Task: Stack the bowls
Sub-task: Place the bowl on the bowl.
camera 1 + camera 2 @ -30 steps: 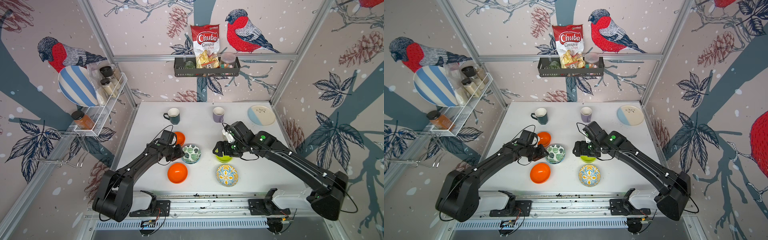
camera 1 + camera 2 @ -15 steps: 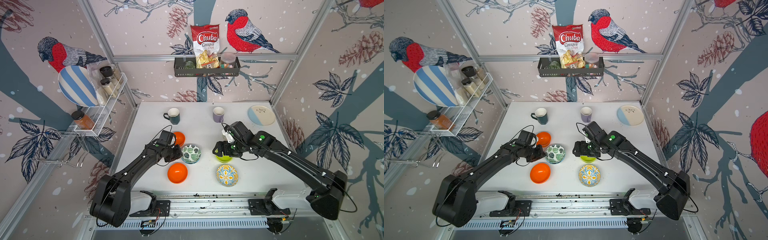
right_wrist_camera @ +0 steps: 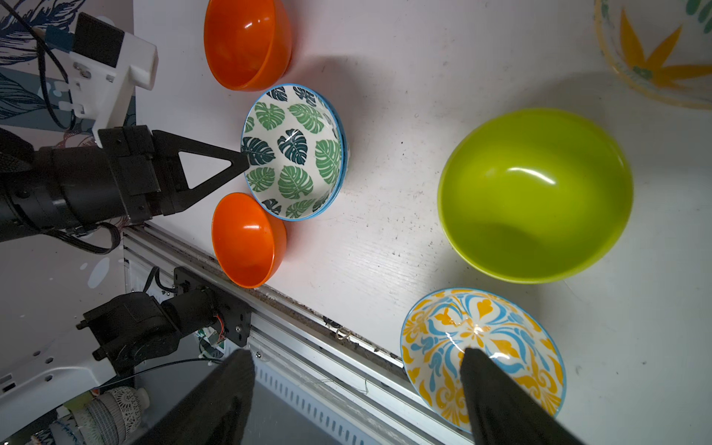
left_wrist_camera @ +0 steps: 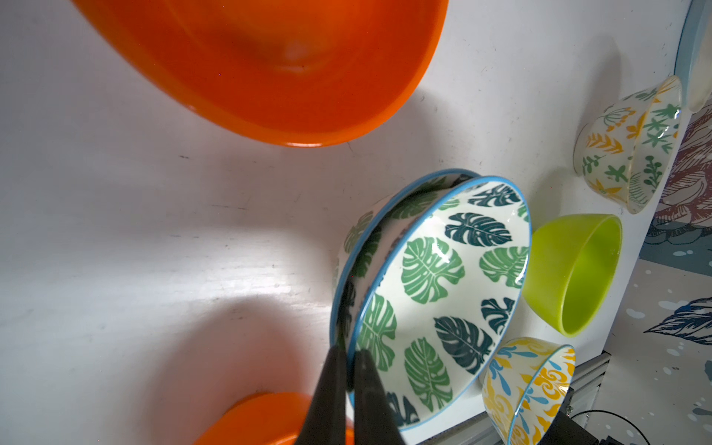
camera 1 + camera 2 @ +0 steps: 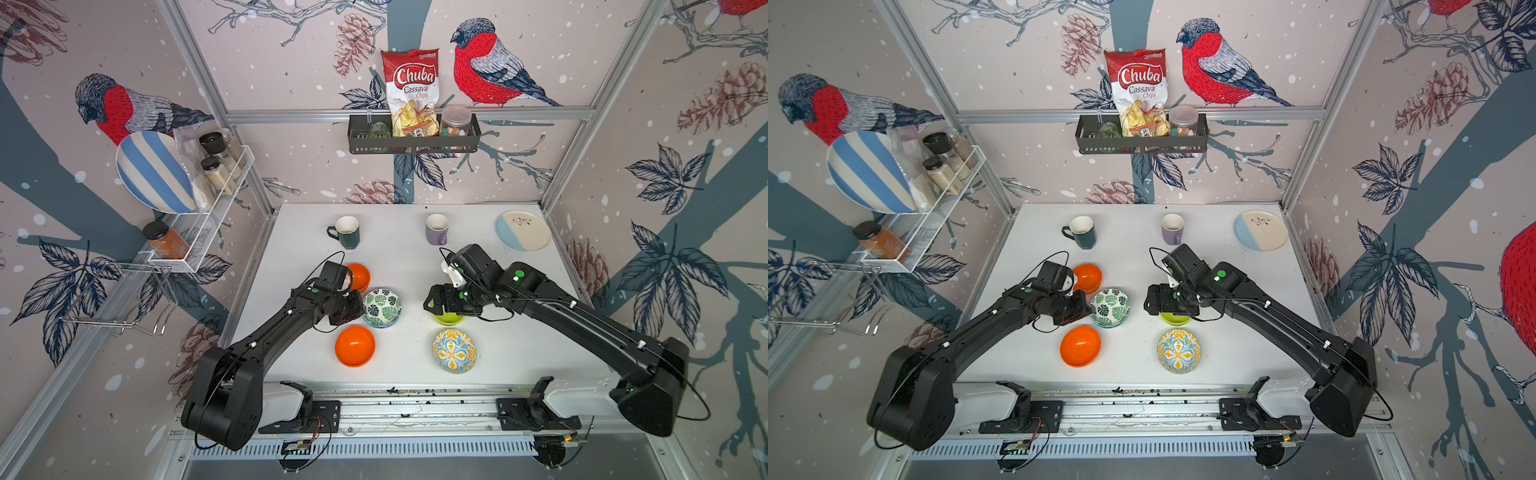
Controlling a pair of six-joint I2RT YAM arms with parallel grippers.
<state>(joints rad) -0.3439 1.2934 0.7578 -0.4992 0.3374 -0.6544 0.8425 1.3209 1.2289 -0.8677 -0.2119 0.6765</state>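
Two leaf-print bowls sit nested mid-table. My left gripper is shut on the near rim of the upper leaf-print bowl. One orange bowl lies behind it, another orange bowl in front. My right gripper hangs open above the lime green bowl, holding nothing. The blue-yellow tile bowl stands nearer the front edge. A yellow-floral bowl shows beyond the lime one; my right arm hides it in both top views.
A dark green mug, a lilac mug and a cream-and-blue plate stand along the back. A wire rack hangs on the left wall and a black shelf on the back wall. The metal rail runs along the front edge.
My left gripper's fingers have closed onto the rim of the upper leaf-print bowl. The right arm and its open gripper have stayed where they were.
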